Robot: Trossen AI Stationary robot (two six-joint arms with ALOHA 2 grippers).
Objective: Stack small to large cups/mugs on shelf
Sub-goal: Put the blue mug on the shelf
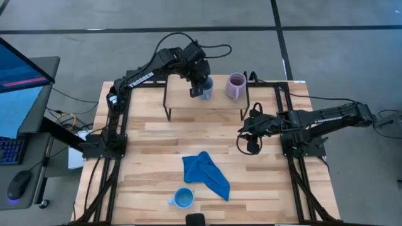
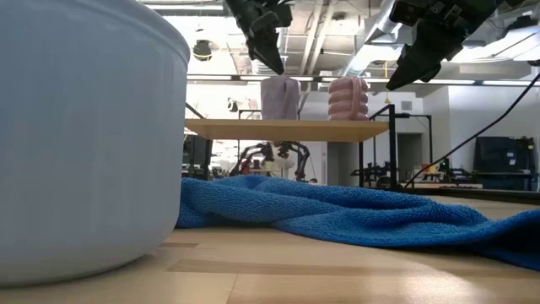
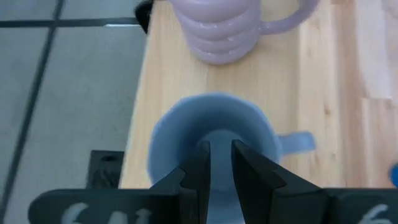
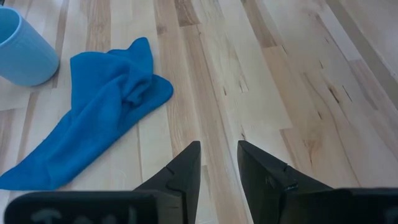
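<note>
beside the low light-wood shelf [image 1: 207,107] edge we are holding our left gripper [image 3: 219,163] just above the grey-blue mug [image 3: 214,134], the ribbed pale purple mug [image 1: 236,86] standing near; our right gripper [image 4: 218,163], slightly parted, is hovering over open tabletop.

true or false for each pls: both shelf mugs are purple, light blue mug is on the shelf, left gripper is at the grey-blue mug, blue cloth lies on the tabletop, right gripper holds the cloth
1. Both mugs on the shelf are purple. False: one is the pale purple mug, the other the grey-blue mug.
2. The light blue mug is on the shelf. False: it stands on the tabletop near the front edge.
3. The left gripper is at the grey-blue mug. True: its fingers are over its opening.
4. The blue cloth lies on the tabletop. True.
5. The right gripper holds the cloth. False: it is empty, above bare tabletop.
</note>
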